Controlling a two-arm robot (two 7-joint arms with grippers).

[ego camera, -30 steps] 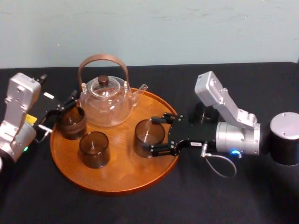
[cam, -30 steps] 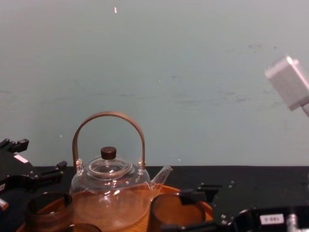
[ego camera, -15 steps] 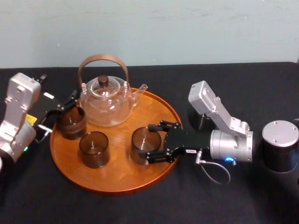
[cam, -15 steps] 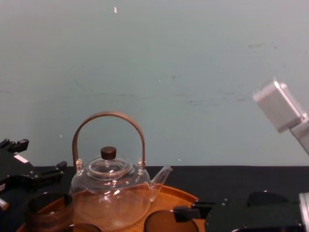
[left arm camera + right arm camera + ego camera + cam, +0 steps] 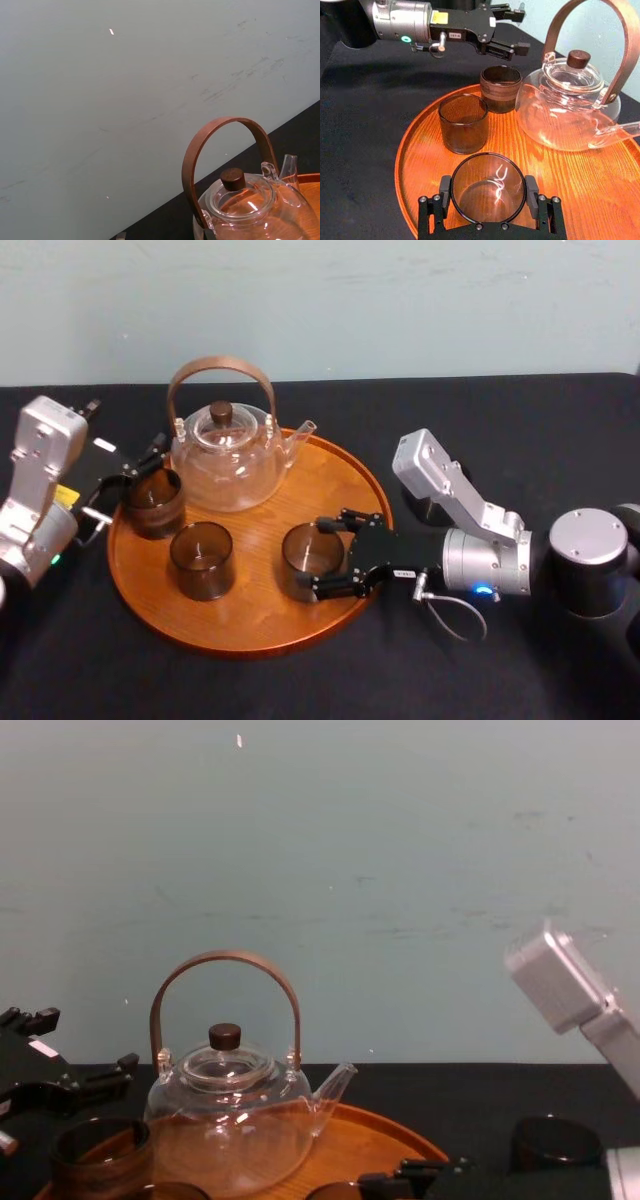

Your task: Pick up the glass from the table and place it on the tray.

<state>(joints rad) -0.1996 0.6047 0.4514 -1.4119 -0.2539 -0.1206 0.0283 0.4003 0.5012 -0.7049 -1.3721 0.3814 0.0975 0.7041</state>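
Plenty was masked here. The right hand [image 5: 318, 556] had its own fingers over the sides of the glass [image 5: 488, 189], so from the head view that tumbler's walls were hard to read. The chest view's bottom edge chopped off nearly all of it. Whether its base sat flat on the tray [image 5: 255, 615] or hung just clear of the wood, I could not tell. A further dark tumbler [image 5: 555, 1145] stood on the black worktop [image 5: 300, 685] behind the right arm, half hidden from above by the arm's grey link. The left wrist view caught the teapot [image 5: 245, 200] with its belly cut off.

And the grip: the glass stood upright between the right hand's two pads, one pressed to each side, clamped. It was over the tray's right-front part, near the rim. A near tumbler [image 5: 202, 560] sat on the tray to its left, with the teapot behind. The left hand [image 5: 125, 485] sat at the tray's left rim, fingers spread apart, just beside the rear tumbler [image 5: 152, 502].
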